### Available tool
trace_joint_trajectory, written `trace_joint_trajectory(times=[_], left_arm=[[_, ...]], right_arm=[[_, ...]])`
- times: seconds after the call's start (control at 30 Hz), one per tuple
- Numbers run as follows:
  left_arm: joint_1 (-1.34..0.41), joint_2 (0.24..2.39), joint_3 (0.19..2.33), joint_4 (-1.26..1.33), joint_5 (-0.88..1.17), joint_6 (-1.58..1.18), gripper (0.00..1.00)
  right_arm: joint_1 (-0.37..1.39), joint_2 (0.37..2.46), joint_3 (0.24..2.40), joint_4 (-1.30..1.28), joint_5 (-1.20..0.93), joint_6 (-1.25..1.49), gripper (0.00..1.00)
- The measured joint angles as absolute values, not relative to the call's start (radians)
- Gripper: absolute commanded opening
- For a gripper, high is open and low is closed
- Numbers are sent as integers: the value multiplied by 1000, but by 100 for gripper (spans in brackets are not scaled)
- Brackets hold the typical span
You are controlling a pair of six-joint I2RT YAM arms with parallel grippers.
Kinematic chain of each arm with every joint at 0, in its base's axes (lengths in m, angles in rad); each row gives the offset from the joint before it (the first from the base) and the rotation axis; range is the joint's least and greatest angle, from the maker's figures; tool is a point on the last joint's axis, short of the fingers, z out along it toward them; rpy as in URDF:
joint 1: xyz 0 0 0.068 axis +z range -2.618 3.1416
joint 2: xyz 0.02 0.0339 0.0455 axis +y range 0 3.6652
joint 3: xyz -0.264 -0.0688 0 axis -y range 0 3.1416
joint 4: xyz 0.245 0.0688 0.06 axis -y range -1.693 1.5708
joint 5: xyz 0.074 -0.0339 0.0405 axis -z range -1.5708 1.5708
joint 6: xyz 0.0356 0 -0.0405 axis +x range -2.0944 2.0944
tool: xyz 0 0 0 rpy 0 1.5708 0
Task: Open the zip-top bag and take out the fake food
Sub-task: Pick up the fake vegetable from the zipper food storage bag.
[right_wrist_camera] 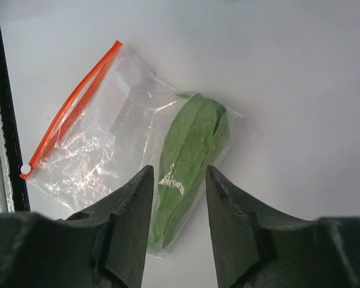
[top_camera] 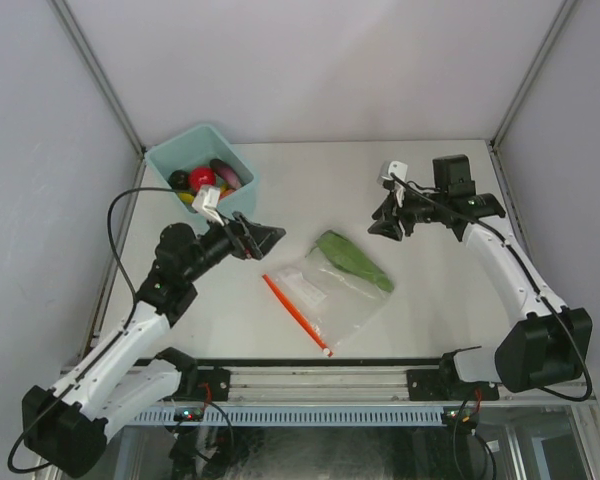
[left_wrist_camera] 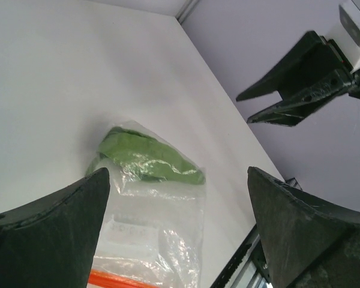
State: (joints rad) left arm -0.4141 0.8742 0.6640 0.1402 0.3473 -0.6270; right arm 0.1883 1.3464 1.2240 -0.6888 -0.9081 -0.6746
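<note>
Fingers [left_wrist_camera: 60, 228] of the left gripper [top_camera: 263, 238] stand wide apart. Those of the right gripper [right_wrist_camera: 179, 174] are a narrow gap apart. Both are empty.

One zip-top bag [top_camera: 320, 295] lies flat mid-table, with its orange strip [top_camera: 295, 312] along the 8 o'clock edge. One green leafy piece [top_camera: 355, 262] sits inside at the 1 o'clock end. Whether the zip is parted I cannot tell.

The left gripper hovers at the bag's 10 o'clock and the right at its 2 o'clock, neither touching it. One teal bin [top_camera: 238, 165] sits at the table's 10 o'clock corner. It holds at least four pieces: a red apple [top_camera: 202, 178], a dark ball [top_camera: 179, 180], an eggplant [top_camera: 223, 170] and a banana [top_camera: 188, 198].

The green piece looks like the last to come out. That likely calls for one gripper pinning the bag while the other draws it through the mouth.
</note>
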Motion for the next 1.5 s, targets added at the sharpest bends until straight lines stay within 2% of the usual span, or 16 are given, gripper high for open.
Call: trace_joint_trajectory(times=[0.2, 0.37, 0.47, 0.67, 0.93, 1.23, 1.37, 1.5], left_arm=[[-551, 783, 528, 186, 254, -650, 97], [-590, 742, 423, 232, 207, -708, 92], [-599, 719, 361, 258, 185, -749, 83], [-641, 706, 289, 265, 136, -786, 57], [-670, 686, 251, 162, 68, -802, 27], [-693, 655, 199, 39, 30, -813, 17], [-715, 723, 191, 44, 30, -828, 8], [-729, 821, 188, 96, 32, -831, 7]], right_arm=[[136, 1312, 1114, -645, -959, -683, 50], [117, 1310, 1042, -605, -1005, -702, 52], [117, 1312, 1016, -594, -1021, -719, 52], [125, 1354, 1013, -579, -1016, -738, 50], [236, 1476, 1024, -583, -863, -734, 50], [326, 1552, 1108, -595, -703, -672, 49], [329, 1557, 1108, -595, -664, -644, 45], [329, 1570, 1108, -585, -633, -616, 44]])
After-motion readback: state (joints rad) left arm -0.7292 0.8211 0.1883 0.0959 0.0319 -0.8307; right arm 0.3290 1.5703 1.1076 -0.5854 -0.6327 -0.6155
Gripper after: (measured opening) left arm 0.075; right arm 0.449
